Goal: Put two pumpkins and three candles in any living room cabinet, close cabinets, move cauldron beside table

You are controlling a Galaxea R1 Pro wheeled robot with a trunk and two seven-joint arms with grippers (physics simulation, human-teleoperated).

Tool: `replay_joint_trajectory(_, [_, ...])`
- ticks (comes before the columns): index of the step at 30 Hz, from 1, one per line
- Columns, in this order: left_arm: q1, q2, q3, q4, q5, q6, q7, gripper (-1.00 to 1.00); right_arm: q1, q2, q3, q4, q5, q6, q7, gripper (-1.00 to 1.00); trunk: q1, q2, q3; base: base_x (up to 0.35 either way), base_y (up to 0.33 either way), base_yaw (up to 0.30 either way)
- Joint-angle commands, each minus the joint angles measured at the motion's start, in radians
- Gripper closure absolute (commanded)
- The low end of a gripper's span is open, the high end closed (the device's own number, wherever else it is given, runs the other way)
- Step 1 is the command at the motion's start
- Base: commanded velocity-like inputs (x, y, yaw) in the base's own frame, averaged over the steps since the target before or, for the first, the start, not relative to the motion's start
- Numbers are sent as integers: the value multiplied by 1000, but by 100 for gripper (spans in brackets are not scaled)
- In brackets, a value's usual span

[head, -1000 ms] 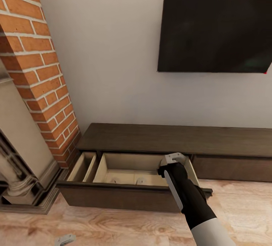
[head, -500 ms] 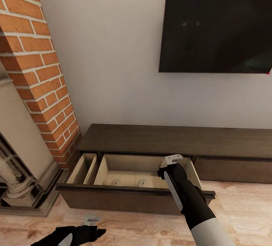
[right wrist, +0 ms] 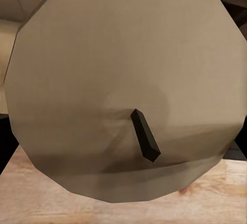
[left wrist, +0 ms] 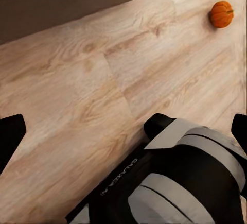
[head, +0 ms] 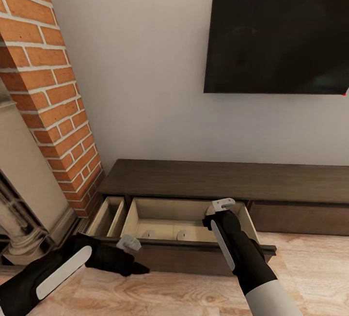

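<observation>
The dark-brown cabinet point(head: 228, 178) stands under the TV with its wide drawer point(head: 160, 253) pulled out. Two candles point(head: 148, 233) point(head: 182, 233) lie on the drawer's tan floor. My right gripper point(head: 221, 206) hangs over the drawer's right end, shut on a third candle point(right wrist: 123, 90), whose pale top and dark wick point(right wrist: 145, 135) sit right before the right wrist camera. My left gripper point(head: 128, 244) is in front of the drawer's front panel; its fingers point(left wrist: 10, 136) stand wide apart with nothing between them. One orange pumpkin point(left wrist: 221, 14) lies on the wooden floor point(left wrist: 103, 80).
A brick column point(head: 48, 88) and a stone fireplace surround point(head: 24, 219) stand left of the cabinet. A narrow second drawer compartment point(head: 107, 215) is open at the cabinet's left end. A black TV point(head: 278, 39) hangs on the wall. Part of my own body point(left wrist: 175, 183) shows in the left wrist view.
My left arm has risen from the lower edge and reached forward, up to the drawer's front panel. The right arm with the candle has held still.
</observation>
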Motion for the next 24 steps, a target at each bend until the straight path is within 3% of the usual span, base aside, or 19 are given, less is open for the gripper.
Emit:
replay_joint_trajectory(1, [-8, 17, 32, -49, -1, 52, 0, -100, 0, 0, 0, 0, 1, -1, 0, 100, 0, 0, 0, 0, 0, 0])
replay_joint_trajectory(3, [-31, 51, 66, -98, 0, 89, -4, -100, 0, 0, 0, 0, 1, -3, -1, 100, 0, 0, 0, 0, 0, 0])
replay_joint_trajectory(5, [-67, 66, 77, -113, 1, 100, -28, -100, 0, -1, 0, 0, 1, -4, -1, 100, 0, 0, 0, 0, 0, 0])
replay_joint_trajectory(7, [-99, 75, 85, -120, 1, 104, -85, -100, 0, -2, 0, 0, 2, -5, -2, 100, 0, 0, 0, 0, 0, 0])
replay_joint_trajectory(9, [-138, 93, 120, -124, 0, 105, -187, -100, 0, -7, -1, 0, 2, -5, -1, 100, 0, 0, 0, 0, 0, 0])
replay_joint_trajectory(10, [-144, 98, 129, -124, 0, 105, -202, -100, 0, -8, -1, 0, 2, -5, -1, 100, 0, 0, 0, 0, 0, 0])
replay_joint_trajectory(11, [-157, 107, 153, -124, 0, 105, -233, -100, 0, -9, -1, 0, 2, -6, 0, 100, 0, 0, 0, 0, 0, 0])
replay_joint_trajectory(14, [-187, 133, 274, -125, 0, 104, -344, -100, 0, -9, -3, 0, 2, -5, 0, 100, 0, 0, 0, 0, 0, 0])
replay_joint_trajectory(15, [-189, 134, 292, -125, 0, 103, -360, -100, 0, -9, -4, 0, 2, -4, 0, 100, 0, 0, 0, 0, 0, 0])
replay_joint_trajectory(16, [-194, 138, 353, -125, -1, 101, -421, -100, 0, -9, -11, 0, 1, -1, 0, 100, 0, 0, 0, 0, 0, 0])
replay_joint_trajectory(21, [-205, 135, 475, -125, 0, 96, -487, -100, 0, -6, -16, -1, 0, 4, 0, 100, 0, 0, 0, 0, 0, 0])
replay_joint_trajectory(24, [-207, 127, 530, -125, 0, 89, -518, -100, 0, -3, -25, 0, 0, 6, 0, 100, 0, 0, 0, 3, 0, 0])
